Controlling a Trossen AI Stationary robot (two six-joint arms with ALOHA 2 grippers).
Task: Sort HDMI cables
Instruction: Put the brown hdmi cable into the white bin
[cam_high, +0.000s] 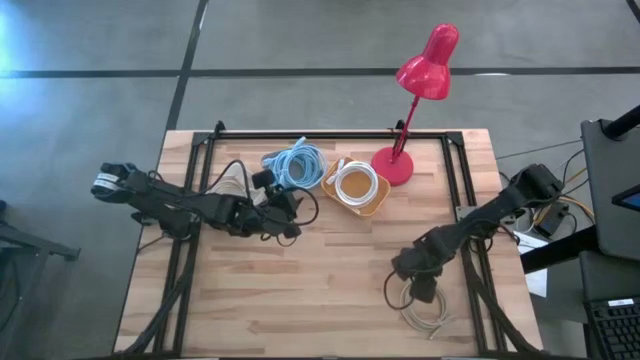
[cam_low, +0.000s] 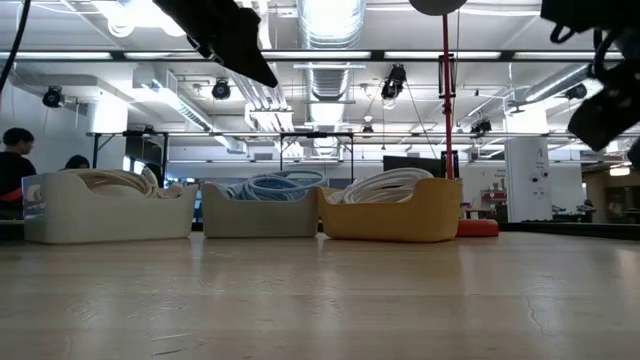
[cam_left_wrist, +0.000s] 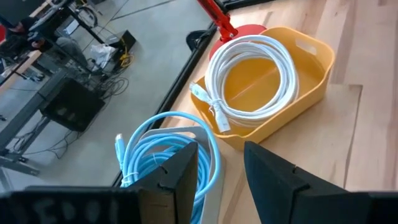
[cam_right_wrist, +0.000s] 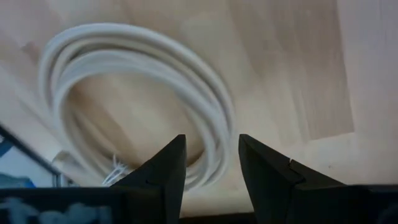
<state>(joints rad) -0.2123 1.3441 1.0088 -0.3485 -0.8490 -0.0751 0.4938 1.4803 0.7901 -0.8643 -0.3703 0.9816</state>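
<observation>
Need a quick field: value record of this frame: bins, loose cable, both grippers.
bins: three in a row at the table's far edge, beside the red lamp
yellow bin: white cable coil
middle bin: light blue cable coil
left bin: tan coils
loose cable: tan coil on the table, near right corner
left gripper: open, empty, by the blue coil
right gripper: open, above the tan coil

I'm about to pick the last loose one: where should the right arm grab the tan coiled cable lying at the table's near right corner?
Take one side of the tan coiled cable across its bundled strands, coming straight down from above. The coil lies flat on the wooden table, so only the ring offers a hold. The right end effector hangs open over the ring's edge; one finger inside, one outside.
</observation>
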